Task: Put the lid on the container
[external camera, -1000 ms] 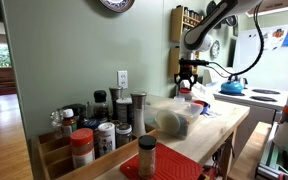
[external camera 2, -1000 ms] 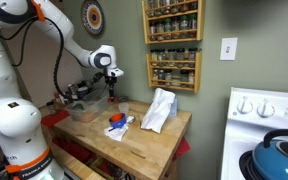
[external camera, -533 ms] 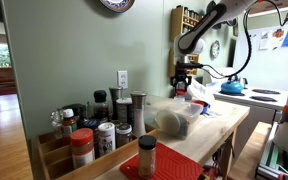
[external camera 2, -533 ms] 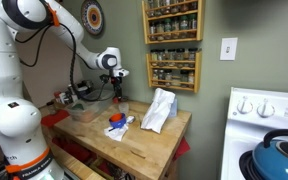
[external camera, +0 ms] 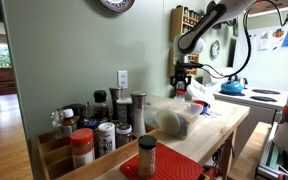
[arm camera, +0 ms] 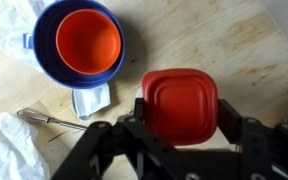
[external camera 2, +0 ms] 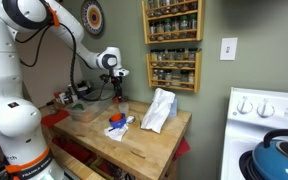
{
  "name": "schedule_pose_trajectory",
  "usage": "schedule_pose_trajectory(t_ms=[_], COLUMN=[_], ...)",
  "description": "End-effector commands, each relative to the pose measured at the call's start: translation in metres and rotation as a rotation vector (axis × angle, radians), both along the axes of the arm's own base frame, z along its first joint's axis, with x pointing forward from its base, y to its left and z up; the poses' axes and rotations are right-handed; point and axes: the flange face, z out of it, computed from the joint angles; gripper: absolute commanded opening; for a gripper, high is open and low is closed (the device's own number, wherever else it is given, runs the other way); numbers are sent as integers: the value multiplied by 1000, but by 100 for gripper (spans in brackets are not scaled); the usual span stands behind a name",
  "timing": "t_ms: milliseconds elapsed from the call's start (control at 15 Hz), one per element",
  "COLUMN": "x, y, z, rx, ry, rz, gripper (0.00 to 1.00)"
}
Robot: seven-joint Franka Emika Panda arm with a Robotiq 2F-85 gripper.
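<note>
Butcher-block counter [arm camera: 254, 50] fills the wrist view, where our gripper [arm camera: 181, 113] grips the red lid [arm camera: 181, 97]. Within the last second the arm drifted right, then paused; the container [external camera 2: 84, 108] sits lower left of it, so the lid probably isn't aligned yet.

Wooden table [external camera 2: 149, 141] carries clear container [external camera: 172, 118], spice jars [external camera: 106, 136], blue bowl [arm camera: 44, 52], white bag [external camera 2: 159, 110], red mat [external camera: 181, 166].
</note>
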Motion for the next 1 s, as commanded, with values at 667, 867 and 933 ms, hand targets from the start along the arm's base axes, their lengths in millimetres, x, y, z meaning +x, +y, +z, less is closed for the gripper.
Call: schedule_pose_trajectory(t_ms=[667, 867, 933], x=[8, 11, 13], y=[-8, -8, -9], z=[-12, -21, -22], rx=[15, 0, -7], ry=[36, 46, 45], rz=[319, 362, 376], gripper=[46, 46, 46])
